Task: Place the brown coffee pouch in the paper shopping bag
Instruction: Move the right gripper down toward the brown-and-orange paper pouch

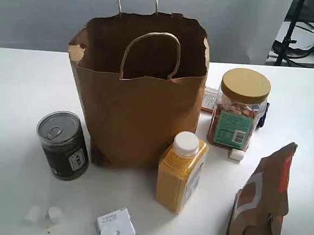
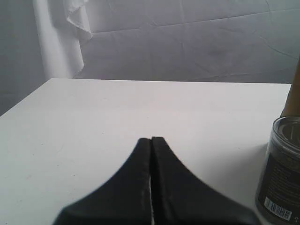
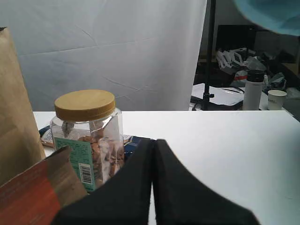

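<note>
Zero steps look done, by my judgement. Starting at the left: the dark can (image 1: 62, 145) stands at about eight o'clock from the paper shopping bag (image 1: 138, 116). The left gripper (image 2: 151, 139) hangs near that can, jaws pressed together on nothing.

And the bag itself?

Upright, mouth open, its near handle drooping inside the front rim. I can't see down to its bottom. The brown coffee pouch (image 1: 261, 204) stands outside it on the table (image 1: 18, 85), roughly four o'clock from the bag. It is past the yellow bottle (image 1: 181, 174) and at about five o'clock from the yellow-lidded jar (image 1: 239, 110).

What about the arm on that side?

The right gripper (image 3: 153, 141) is closed too and holds nothing. The pouch's orange-red edge shows close beside it in its wrist view. Neither arm appears in the exterior view.

So what is left?

All of it, I'd say: open the jaws, take the pouch, lift it over the ragged rim, and let go inside.
</note>
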Tool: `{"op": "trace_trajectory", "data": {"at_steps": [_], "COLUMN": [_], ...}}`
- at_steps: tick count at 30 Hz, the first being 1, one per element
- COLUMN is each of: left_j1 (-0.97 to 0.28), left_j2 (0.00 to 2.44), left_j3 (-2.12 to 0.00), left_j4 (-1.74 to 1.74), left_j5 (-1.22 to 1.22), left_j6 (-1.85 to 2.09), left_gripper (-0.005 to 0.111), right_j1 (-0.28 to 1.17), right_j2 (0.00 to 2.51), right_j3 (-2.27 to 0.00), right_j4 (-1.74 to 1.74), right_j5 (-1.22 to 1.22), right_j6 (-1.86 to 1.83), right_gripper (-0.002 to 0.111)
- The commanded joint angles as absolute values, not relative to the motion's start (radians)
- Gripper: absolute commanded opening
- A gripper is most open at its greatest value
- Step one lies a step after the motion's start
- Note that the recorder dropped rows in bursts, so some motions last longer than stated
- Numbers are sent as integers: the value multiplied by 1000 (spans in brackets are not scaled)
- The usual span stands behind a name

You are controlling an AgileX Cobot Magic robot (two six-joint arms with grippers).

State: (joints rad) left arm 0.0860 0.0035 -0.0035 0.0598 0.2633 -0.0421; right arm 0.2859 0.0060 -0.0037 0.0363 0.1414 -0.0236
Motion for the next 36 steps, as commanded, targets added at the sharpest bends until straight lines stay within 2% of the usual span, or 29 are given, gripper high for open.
{"op": "trace_trajectory", "data": {"at_steps": [1,10,15,20,29,36], "left_j1": [90,90,90,90,90,90], "left_j2": [0,0,0,0,0,0], "left_j3": [0,0,0,0,0,0], "left_j4": [64,64,64,64,64,64], "left_j5": [259,259,259,259,259,259], "left_j6": [-46,-46,-46,-46,-46,-46], "left_gripper": [0,0,0,0,0,0], "right_j1": [279,279,281,281,281,281], "right_j2": [0,0,0,0,216,375], "right_j3": [0,0,-2,-162,-542,-619], "right_j4": [38,51,266,291,313,448], "right_j5": [130,75,-8,-20,240,249], "right_j6": [-30,-16,33,33,30,30], "right_gripper": [0,0,0,0,0,0]}}
